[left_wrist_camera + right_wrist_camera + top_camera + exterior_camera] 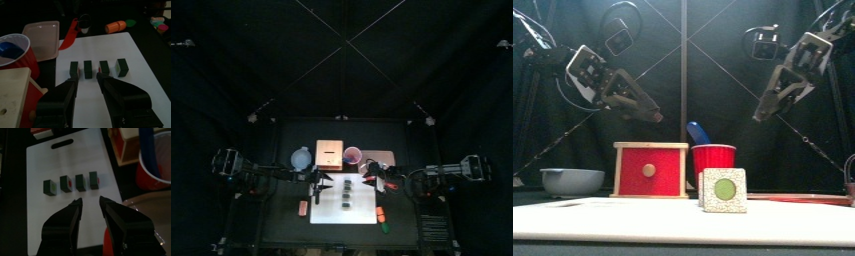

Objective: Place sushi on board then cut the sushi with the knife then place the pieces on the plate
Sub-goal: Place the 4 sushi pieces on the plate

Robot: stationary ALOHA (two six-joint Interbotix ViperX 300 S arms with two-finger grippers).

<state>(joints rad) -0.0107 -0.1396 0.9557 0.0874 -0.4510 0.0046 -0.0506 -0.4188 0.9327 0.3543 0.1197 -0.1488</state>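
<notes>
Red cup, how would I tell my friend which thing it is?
Look at the white cutting board in the middle of the black table. Just behind it, the red cup stands between the wooden box and the pink tray. It is the only red round thing, with a blue knife poking out.

Sushi pieces (104,67) in row on board (137,75), bowl (301,157), box (330,153), cup (353,154), tray (380,157) behind

Dim black booth, white cutting board (349,212) the brightest patch, faint soft shadows
</notes>
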